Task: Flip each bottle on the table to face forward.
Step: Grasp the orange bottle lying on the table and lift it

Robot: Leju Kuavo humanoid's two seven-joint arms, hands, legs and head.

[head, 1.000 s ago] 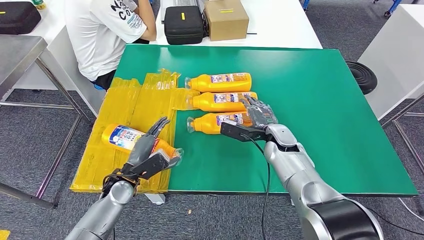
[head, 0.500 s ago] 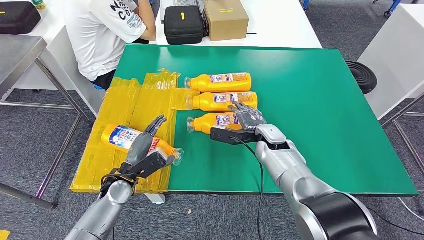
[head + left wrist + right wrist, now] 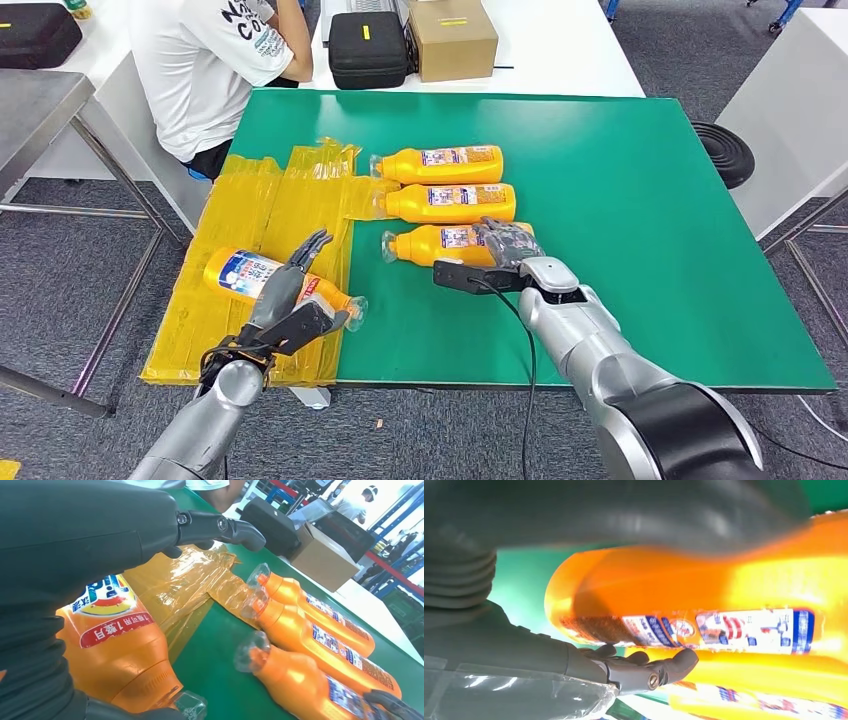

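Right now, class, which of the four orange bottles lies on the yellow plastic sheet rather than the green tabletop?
The bottle with the blue-and-red label, lying apart beside the left robot hand; the other three lie in a row on the green tabletop.

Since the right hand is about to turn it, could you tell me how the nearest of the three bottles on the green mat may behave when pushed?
The nearest bottle lies on its side with a rounded body, so it would probably roll. Its glossy plastic may slip under the right hand. It looks rigid, unlikely to buckle.
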